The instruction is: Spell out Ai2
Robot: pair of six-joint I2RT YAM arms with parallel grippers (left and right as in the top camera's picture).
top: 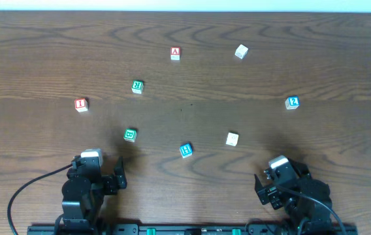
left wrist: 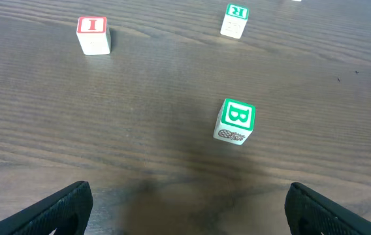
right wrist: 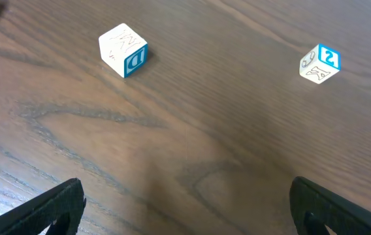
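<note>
Small letter blocks lie scattered on the wooden table. The red "A" block [top: 176, 53] is at the back middle. The red "I" block [top: 81, 104] is at the left and also shows in the left wrist view [left wrist: 93, 34]. The blue "2" block [top: 292, 102] is at the right and also shows in the right wrist view [right wrist: 320, 63]. My left gripper [top: 109, 176] [left wrist: 187, 209] is open and empty near the front edge. My right gripper [top: 268, 186] [right wrist: 189, 209] is open and empty near the front right.
Other blocks: green "R" [top: 138, 87] [left wrist: 235, 20], green "B" [top: 130, 135] [left wrist: 235, 121], a blue block [top: 186, 150], a white block with a blue face [top: 232, 139] [right wrist: 123, 49], and a white block [top: 241, 51] at the back.
</note>
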